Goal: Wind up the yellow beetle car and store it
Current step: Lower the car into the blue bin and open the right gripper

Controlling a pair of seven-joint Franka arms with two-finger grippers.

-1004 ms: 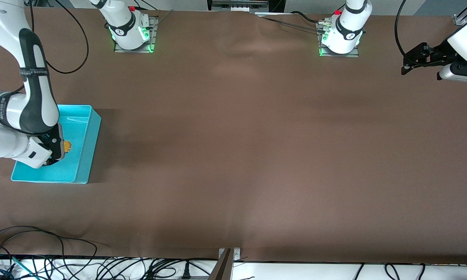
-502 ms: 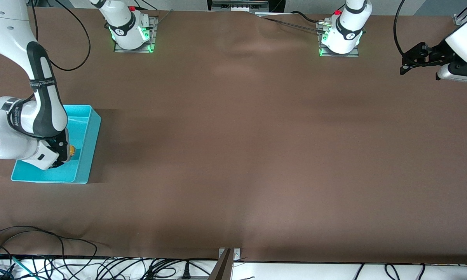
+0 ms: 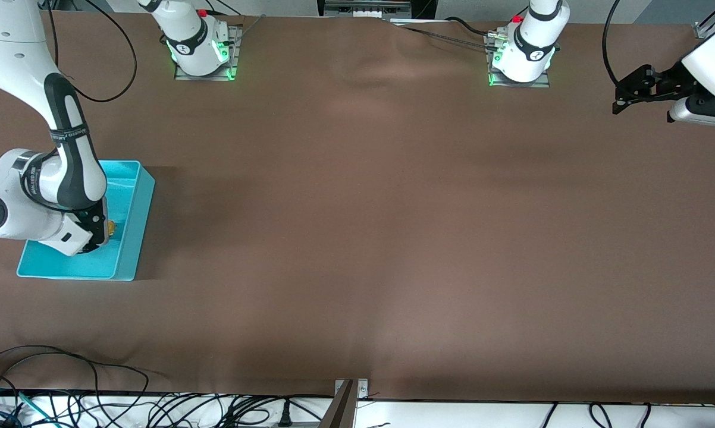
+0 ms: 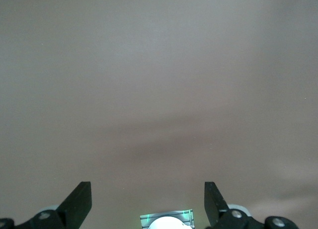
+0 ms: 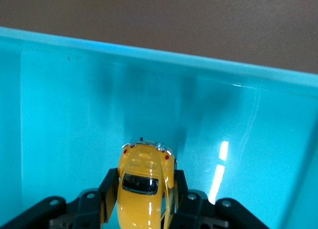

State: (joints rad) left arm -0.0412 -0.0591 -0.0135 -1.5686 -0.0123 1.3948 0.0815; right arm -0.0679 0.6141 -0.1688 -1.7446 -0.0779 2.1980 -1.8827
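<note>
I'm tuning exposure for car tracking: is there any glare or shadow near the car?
Right wrist view: bright glare streaks on the turquoise bin wall beside the yellow beetle car, a dark shadow above it. Front view: the right gripper mostly hides the car.

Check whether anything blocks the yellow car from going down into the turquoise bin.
Nothing visible does. The right gripper, shut on the yellow beetle car, holds it inside the turquoise bin, with only bare bin floor near it. The left gripper waits open over the table.

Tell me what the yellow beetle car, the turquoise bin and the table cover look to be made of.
Yellow beetle car: glossy painted body, likely die-cast metal or hard plastic; sharp highlights. Turquoise bin: smooth moulded plastic; shiny reflections on its wall. Table cover: matte brown cloth or paper; soft wrinkles, no glare.
</note>
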